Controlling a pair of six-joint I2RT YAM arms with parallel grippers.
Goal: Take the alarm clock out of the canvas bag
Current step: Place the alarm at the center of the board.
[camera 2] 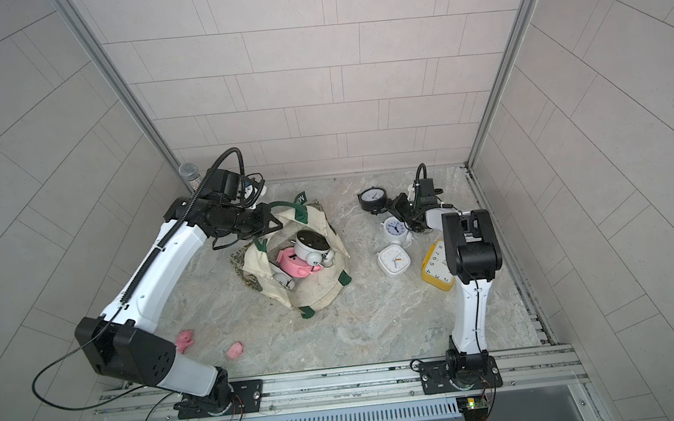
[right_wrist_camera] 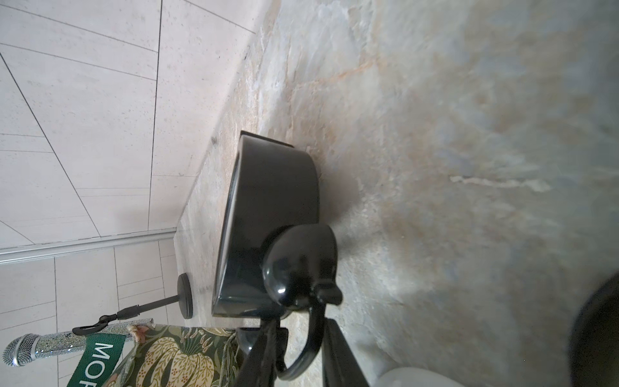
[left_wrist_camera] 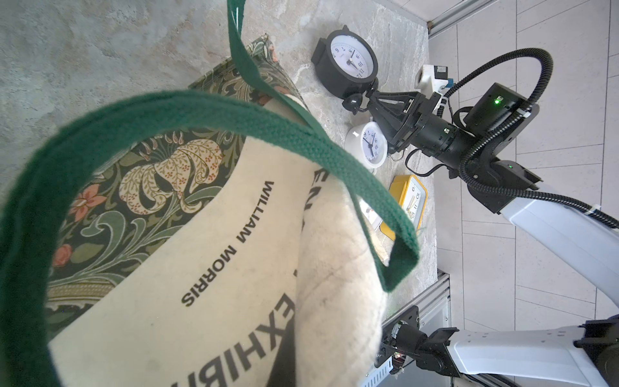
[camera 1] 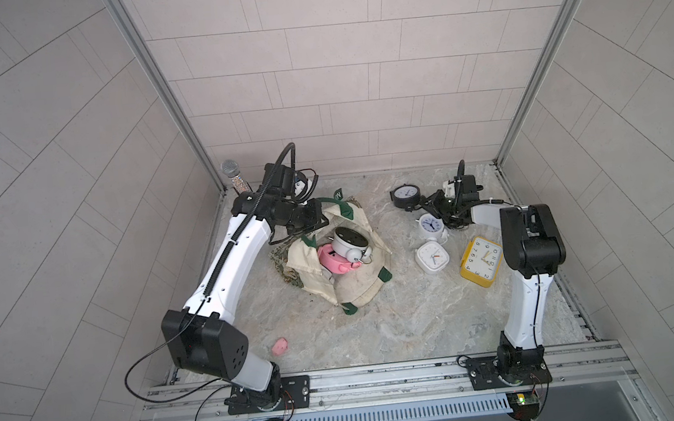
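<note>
Two musts: R gripper (camera 1: pixel 423 205), jaws parted round black clock (camera 1: pixel 405 194) handle, pull straight back w/o tipping it; L gripper (camera 1: pixel 324 217) clamped on bag (camera 1: pixel 359 293) rim, white clock (camera 1: pixel 348 239) inside, below it.

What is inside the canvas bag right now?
A white twin-bell clock partly covers a pink clock in the canvas bag's open mouth. Anything beneath them is hidden by the clocks and canvas.

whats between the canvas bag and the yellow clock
The white square clock lies face up between the canvas bag and the yellow clock, touching neither. This shows in both top views.
</note>
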